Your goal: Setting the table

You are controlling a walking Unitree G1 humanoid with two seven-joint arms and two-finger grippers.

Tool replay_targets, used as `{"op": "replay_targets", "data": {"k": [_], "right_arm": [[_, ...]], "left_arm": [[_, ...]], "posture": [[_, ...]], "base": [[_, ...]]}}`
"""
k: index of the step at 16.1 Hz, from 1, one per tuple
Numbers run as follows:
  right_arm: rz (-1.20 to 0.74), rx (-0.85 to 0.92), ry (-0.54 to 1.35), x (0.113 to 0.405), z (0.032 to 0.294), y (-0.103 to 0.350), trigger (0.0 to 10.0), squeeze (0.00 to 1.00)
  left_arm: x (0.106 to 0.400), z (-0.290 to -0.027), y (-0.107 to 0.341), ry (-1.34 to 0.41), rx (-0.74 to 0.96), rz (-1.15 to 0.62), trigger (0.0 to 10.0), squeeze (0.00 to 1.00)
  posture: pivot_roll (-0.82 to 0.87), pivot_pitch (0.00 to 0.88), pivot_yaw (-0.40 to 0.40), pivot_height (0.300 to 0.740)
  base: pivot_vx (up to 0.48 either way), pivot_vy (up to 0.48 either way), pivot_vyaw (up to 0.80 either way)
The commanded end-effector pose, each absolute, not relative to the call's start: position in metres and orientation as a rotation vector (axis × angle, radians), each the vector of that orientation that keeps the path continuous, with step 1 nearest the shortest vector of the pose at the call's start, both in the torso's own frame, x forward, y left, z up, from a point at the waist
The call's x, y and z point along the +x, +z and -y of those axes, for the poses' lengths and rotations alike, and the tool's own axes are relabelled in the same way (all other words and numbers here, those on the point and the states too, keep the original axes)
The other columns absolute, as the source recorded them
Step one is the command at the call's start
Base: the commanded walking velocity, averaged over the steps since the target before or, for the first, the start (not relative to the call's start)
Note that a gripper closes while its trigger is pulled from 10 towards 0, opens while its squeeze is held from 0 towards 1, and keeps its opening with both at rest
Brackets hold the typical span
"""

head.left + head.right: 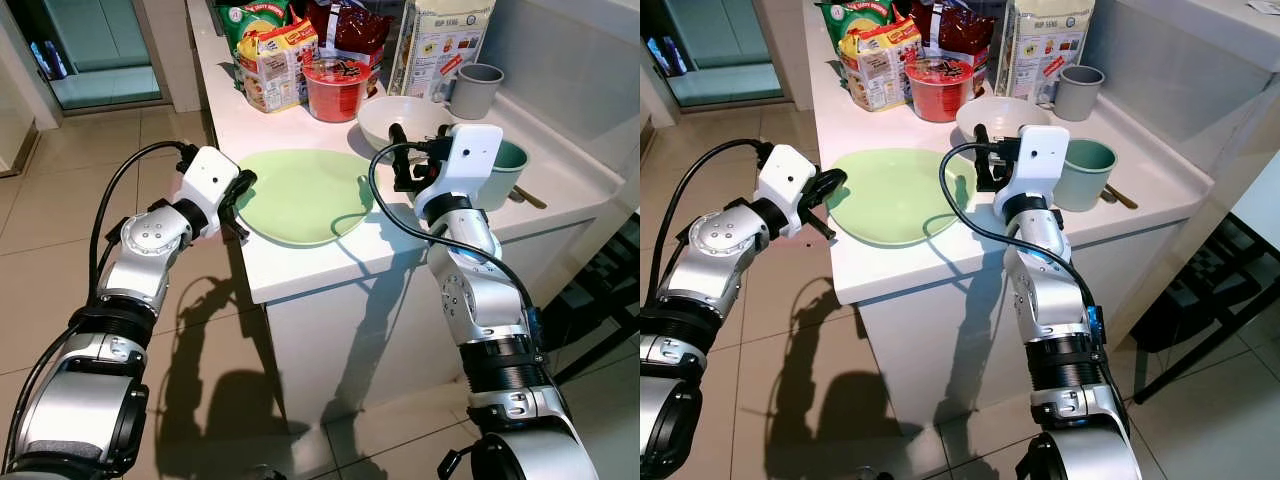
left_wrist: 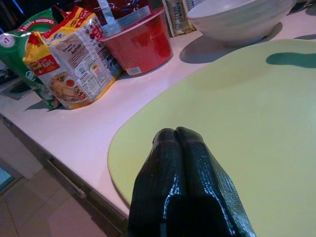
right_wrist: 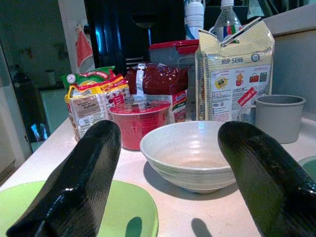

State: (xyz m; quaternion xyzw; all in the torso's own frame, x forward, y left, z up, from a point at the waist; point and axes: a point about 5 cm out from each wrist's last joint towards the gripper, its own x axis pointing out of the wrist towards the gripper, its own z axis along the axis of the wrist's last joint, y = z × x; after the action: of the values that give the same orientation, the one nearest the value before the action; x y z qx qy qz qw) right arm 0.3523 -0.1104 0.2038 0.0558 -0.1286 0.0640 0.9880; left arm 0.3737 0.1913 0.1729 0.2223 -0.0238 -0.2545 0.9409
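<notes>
1. Pale green, flat round plate (image 1: 305, 195), matte and smooth: lay at the near edge of the white glossy surface (image 1: 300, 270), between the two arms.
2. Left end effector (image 1: 240, 192): black ribbed fingers pressed together, nothing held, tips over the plate's near-left rim.
3. Right end effector (image 3: 168, 168): fingers spread wide, empty, aimed at the off-white glazed ceramic bowl (image 3: 190, 155) just behind the plate.
4. Step judged: reaching for the bowl, not yet gripped. The next move called for advancing until the fingers straddled the rim, then closing; slick curved glaze could slip.
5. Teal mug (image 1: 1085, 172) stood beside the right wrist; grey cup (image 1: 476, 90), red plastic tub (image 1: 334, 88) and crinkled foil food packets (image 1: 272, 62) stood further back.
</notes>
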Motion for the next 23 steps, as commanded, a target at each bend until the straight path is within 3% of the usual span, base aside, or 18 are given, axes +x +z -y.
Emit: {"op": "replay_targets", "data": {"k": [1, 18, 23], "right_arm": [[0.251, 0.116, 0.123, 0.353, 0.111, 0.205, 10.0, 0.00], [0.223, 0.125, 0.106, 0.349, 0.112, 0.198, 10.0, 0.00], [0.208, 0.132, 0.100, 0.349, 0.111, 0.194, 10.0, 0.00]], "left_arm": [[0.373, -0.188, 0.174, -0.541, 0.470, 0.052, 10.0, 0.00], [0.368, -0.184, 0.138, -0.597, 0.474, -0.099, 10.0, 0.00], [0.359, -0.171, 0.115, -0.659, 0.457, -0.158, 10.0, 0.00]], "posture": [[0.07, 0.000, 0.013, 0.740], [0.06, 0.000, 0.027, 0.740], [0.06, 0.000, 0.034, 0.740]], "base": [[0.000, 0.000, 0.00], [0.000, 0.000, 0.00], [0.000, 0.000, 0.00]]}}
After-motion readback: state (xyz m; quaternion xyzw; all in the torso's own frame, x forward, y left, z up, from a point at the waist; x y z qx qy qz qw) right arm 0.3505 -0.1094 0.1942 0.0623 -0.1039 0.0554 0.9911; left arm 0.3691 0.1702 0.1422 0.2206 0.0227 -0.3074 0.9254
